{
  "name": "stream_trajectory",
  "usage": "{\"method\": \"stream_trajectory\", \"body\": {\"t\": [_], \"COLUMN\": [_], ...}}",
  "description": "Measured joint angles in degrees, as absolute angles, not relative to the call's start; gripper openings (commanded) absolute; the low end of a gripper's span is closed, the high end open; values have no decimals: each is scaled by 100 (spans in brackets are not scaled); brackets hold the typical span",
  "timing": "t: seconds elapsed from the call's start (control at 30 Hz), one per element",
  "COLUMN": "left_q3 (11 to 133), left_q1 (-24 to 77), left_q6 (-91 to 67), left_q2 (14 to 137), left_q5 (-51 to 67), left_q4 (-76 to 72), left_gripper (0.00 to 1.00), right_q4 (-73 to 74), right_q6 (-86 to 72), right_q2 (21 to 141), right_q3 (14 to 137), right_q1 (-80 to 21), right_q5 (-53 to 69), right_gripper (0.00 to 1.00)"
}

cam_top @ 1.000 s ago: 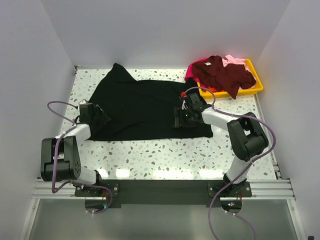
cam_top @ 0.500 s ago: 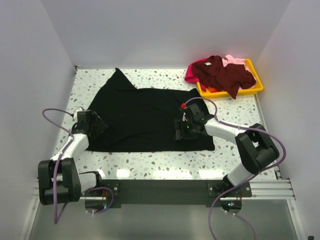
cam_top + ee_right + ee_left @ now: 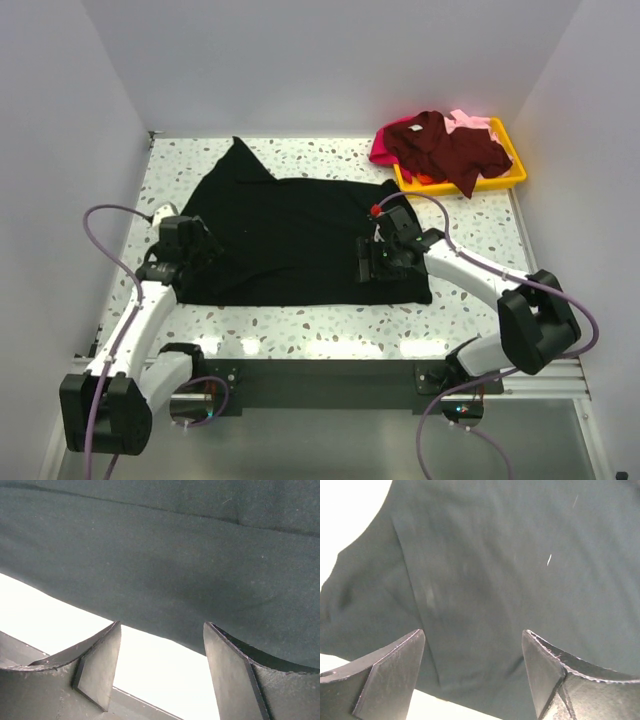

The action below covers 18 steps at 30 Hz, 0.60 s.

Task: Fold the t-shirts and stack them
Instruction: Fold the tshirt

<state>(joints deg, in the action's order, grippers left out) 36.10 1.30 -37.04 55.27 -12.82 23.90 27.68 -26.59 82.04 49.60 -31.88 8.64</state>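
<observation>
- Nearest to me, the speckled tabletop [image 3: 300, 320] shows as a bare strip between the arm bases and the shirt's near hem.
- The left claw [image 3: 188, 246] sits at the left edge of the black t-shirt [image 3: 290, 235], around its near-left corner. In the left wrist view its fingers [image 3: 395, 665] are spread wide with nothing between them, so it's released. I only see dark cloth below, plus a bit of white tabletop at the corners.
- The right claw [image 3: 378, 262] is over the near-right part of the same shirt, just in from the hem. Its fingers [image 3: 100, 655] are spread apart too and there's no fabric pinched, so it's released as well. The right wrist view shows the hem running across, with bright tabletop past it.
- I can't tell from these views whether either claw actually touches the cloth or hangs just above it.
- The black t-shirt is laid out mostly flat across the middle of the tabletop. Its body is a wide rectangle, and one pointed bit sticks out toward the far left.
- In the far right corner is the yellow tray [image 3: 512, 181]. The maroon t-shirt [image 3: 445, 145] is bunched on top and drapes over the tray's near rim.
- The magenta t-shirt [image 3: 381, 150] peeks out at the tray's left end, under the maroon one.
- The pale pink t-shirt [image 3: 468, 122] pokes out at the far side of the pile, mostly covered.
</observation>
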Motion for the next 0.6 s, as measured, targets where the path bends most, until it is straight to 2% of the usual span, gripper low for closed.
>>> {"method": "stream_trajectory", "body": {"t": [0.23, 0.6], "left_q3": [3271, 3076], "left_q1": [1282, 1570], "left_q6": [-4150, -4574], "left_q2": [5492, 5787], "left_q5": [-1669, -1949], "left_q4": [3144, 3288], "left_gripper": [78, 72], "right_q4": [2637, 2460], "right_q6": [-2661, -2676], "right_q2": [8211, 8117], "right_q3": [4923, 4510], "right_q1": [-3188, -3188], "right_q5": [954, 1026], "right_gripper": [70, 71]}}
